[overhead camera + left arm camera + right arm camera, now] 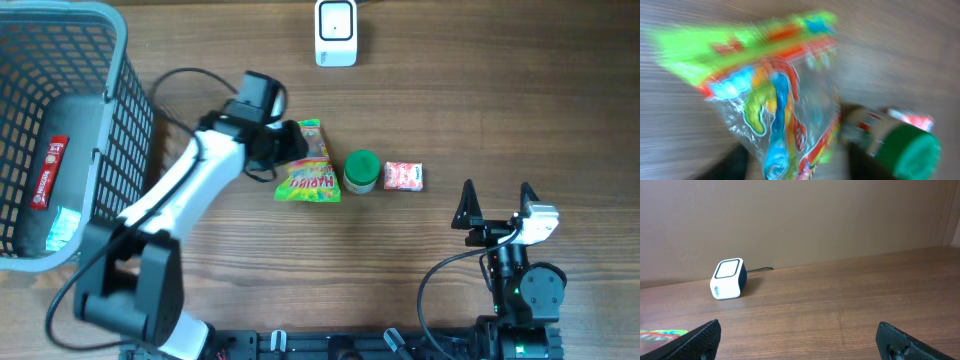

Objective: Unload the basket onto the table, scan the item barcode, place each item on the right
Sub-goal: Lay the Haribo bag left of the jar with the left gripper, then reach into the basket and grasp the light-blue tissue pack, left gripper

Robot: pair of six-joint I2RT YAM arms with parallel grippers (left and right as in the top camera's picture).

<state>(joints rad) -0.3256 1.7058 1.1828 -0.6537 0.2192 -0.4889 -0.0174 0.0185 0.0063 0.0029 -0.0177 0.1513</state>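
Note:
A clear gummy-candy bag (308, 180) with a green and red top has just been let go above the wooden table, left of centre. My left gripper (292, 150) hovers at the bag's upper left edge. In the left wrist view the bag (775, 100) fills the frame, blurred, and its lower end runs between the two dark fingers (727, 165), which stand apart with a gap on each side. The white barcode scanner (336, 32) stands at the table's far edge; the right wrist view shows the scanner (728, 278) too. My right gripper (497, 195) rests open at the near right, empty.
A jar with a green lid (361, 171) stands just right of the bag, and a small red-and-white packet (403, 176) lies beyond it. A grey mesh basket (110, 60) at the far left holds a slim red bar and a pale teal packet.

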